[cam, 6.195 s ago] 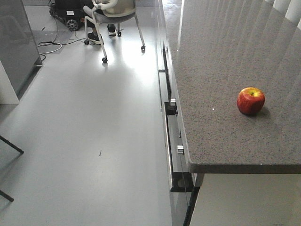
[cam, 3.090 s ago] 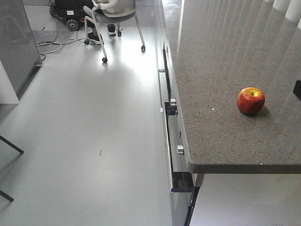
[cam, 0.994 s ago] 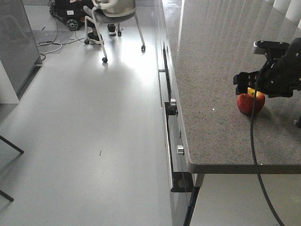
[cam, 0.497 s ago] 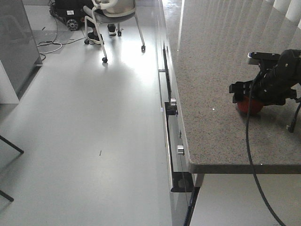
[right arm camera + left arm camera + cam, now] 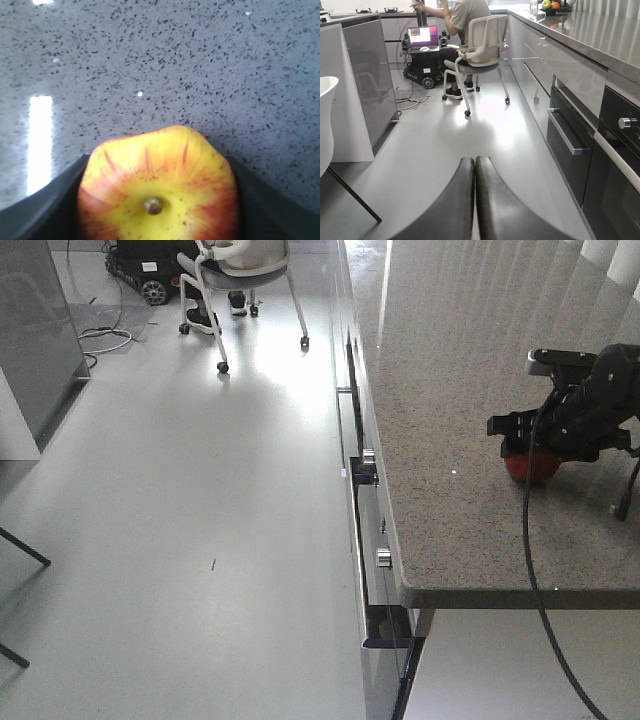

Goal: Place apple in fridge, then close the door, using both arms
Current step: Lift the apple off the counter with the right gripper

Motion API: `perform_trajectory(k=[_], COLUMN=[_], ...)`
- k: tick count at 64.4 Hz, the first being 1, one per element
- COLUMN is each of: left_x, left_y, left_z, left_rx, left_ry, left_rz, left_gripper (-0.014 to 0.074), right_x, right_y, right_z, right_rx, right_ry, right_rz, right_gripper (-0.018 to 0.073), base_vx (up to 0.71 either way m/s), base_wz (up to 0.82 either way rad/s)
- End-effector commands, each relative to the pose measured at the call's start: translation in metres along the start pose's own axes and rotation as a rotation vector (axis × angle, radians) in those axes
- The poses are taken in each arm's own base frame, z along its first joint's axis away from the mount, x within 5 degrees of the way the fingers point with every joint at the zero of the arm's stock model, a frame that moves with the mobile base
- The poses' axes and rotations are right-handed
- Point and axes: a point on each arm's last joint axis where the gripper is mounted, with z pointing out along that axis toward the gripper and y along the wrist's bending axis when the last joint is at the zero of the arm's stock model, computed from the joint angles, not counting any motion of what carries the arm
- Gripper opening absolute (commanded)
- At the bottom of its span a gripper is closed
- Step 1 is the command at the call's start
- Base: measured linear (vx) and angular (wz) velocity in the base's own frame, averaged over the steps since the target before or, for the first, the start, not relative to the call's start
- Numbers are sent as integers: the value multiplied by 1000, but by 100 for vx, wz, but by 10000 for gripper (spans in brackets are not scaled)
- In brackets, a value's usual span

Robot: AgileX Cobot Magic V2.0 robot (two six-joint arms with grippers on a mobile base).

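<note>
The apple (image 5: 530, 468), red with a yellow top and short stem, rests on the speckled grey countertop (image 5: 450, 390) near its right end. My right gripper (image 5: 532, 452) is down over it from above. In the right wrist view the apple (image 5: 160, 195) fills the space between the two dark fingers (image 5: 55, 200), which press against both its sides. My left gripper (image 5: 475, 162) is shut and empty, held at about countertop height and pointing down the aisle. The fridge's white inside and its door bins are out of view.
Tall dark grey panels stand at the left of the aisle (image 5: 35, 330) (image 5: 367, 85). Cabinet drawers and oven fronts with handles (image 5: 362, 465) run under the countertop. A person sits on a wheeled chair (image 5: 475, 45) at the far end, with cables on the floor.
My right arm came in from the right, moved over the apple and dropped onto it. In the last half second it has barely moved. The apple has stayed in place.
</note>
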Motion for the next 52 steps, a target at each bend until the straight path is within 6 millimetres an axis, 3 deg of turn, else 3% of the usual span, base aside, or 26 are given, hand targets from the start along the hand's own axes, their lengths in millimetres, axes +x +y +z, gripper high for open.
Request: perform_trajectory(k=[1,12,22,31,41,52], left_x=[-12,-12,-12,-12,-12,-12], left_y=[-1,-1,-1,-1,-1,-1], left_z=[-3,-3,-3,-3,-3,-3], left_rx=[14,14,14,14,14,14], left_ry=[-98,-98,-98,-98,-98,-98], left_rz=[-6,-6,-6,-6,-6,-6], left_gripper=[-6,-6,-6,-6,-6,-6], right_x=[-31,-38,-28,-15,-3,3], right_y=[4,15,28,33,35,35], right_z=[-67,-148,-229,-281,-317,-332], right_rx=[-34,-124,-245,-302,-317,-319], right_ry=[-227,-389,-515,-612,-687,-721], right_rz=[-1,-6,-38,-72,-83,-89], right_gripper=[185,157,157,158,159,159], base_vx=[0,0,0,0,0,0], base_wz=[0,0,0,0,0,0])
